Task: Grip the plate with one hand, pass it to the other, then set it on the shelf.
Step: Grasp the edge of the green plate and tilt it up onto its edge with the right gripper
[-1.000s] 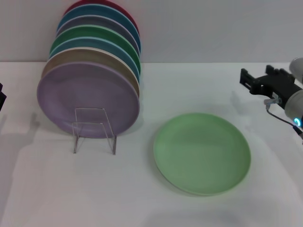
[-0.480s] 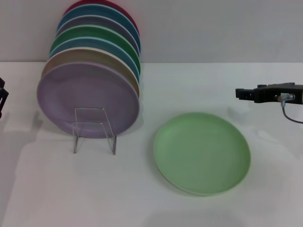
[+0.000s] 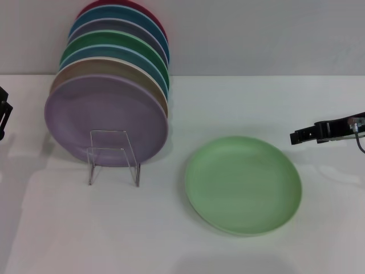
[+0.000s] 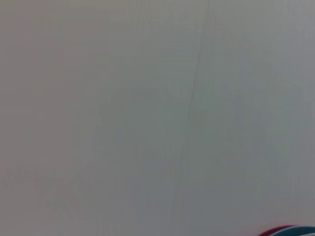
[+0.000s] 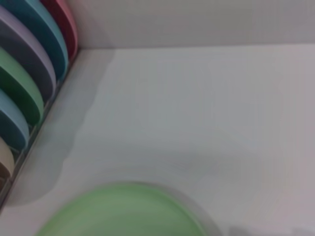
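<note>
While the right gripper (image 3: 296, 137) hovers just beyond the plate's (image 3: 243, 185) right rim, whether it is clenched cannot be told. That pale green plate lies flat on the white table (image 3: 171, 240), right of the shelf (image 3: 113, 157) of upright plates, with a grey wall (image 3: 256, 34) behind.
</note>
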Robot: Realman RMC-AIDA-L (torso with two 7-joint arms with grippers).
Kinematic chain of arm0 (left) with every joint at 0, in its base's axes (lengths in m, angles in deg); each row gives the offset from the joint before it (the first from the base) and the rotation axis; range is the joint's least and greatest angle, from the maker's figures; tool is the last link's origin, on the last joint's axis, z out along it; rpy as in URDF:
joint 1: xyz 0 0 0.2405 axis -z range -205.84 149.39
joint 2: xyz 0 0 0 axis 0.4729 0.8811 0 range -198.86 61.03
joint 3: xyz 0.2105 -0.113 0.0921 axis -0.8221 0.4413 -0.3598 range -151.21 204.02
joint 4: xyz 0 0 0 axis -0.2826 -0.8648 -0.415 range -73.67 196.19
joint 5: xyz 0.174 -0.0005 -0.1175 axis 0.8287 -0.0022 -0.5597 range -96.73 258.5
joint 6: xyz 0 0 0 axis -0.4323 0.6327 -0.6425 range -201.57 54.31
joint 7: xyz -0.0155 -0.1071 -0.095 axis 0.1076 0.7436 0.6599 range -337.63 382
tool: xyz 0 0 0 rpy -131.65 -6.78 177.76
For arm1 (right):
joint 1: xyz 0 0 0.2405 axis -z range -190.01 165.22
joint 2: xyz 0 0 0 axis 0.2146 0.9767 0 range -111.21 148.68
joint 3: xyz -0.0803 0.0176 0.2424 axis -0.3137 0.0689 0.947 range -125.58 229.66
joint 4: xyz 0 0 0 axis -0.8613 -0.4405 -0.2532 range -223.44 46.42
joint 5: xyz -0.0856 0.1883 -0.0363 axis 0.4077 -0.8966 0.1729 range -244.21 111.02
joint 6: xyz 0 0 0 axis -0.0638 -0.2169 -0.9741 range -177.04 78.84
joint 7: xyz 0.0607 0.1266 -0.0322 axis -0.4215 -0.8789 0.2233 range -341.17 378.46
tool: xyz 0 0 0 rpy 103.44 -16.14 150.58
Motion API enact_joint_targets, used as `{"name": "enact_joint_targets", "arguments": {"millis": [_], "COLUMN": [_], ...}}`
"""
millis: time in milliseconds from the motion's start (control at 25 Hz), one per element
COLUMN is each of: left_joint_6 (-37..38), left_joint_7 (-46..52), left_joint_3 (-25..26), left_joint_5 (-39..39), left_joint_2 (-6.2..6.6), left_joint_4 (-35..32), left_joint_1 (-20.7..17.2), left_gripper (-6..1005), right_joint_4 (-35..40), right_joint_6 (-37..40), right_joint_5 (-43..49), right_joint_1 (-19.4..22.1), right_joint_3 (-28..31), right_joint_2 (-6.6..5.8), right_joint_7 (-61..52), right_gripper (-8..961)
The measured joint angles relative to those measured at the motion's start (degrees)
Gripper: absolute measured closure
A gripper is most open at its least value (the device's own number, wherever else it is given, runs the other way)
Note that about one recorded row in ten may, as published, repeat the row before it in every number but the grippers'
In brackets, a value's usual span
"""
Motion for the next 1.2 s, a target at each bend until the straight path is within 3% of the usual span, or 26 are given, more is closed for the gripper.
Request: {"name": "enact_joint_targets", "arguments": {"millis": [320, 600, 1200], "left_joint_6": [0.14, 0.19, 0.28], "left_joint_7": [0.03, 0.12, 0.15], "left_joint_3": [0.62, 0.64, 0.46], "left_joint_5": [0.00, 0.00, 0.00], "left_joint_2": [-0.04, -0.09, -0.09], "left_joint_4": [0.31, 0.36, 1.10], "left_joint_1": [-0.05, -0.03, -0.01], "left_gripper": [188, 188, 189], "right_joint_4": [7.92, 10.50, 14.70], "right_joint_6": [-3.48, -3.21, -0.73], "right_joint_5": [2.21, 2.13, 2.75], "right_joint_1": [-5.08, -5.55, -5.72], "right_joint_3": [1.01, 1.14, 0.79], "right_joint_2": [-1.14, -1.20, -1.24], "right_joint_7": [-1.62, -2.17, -1.79], "right_gripper": [268, 269, 369]}}
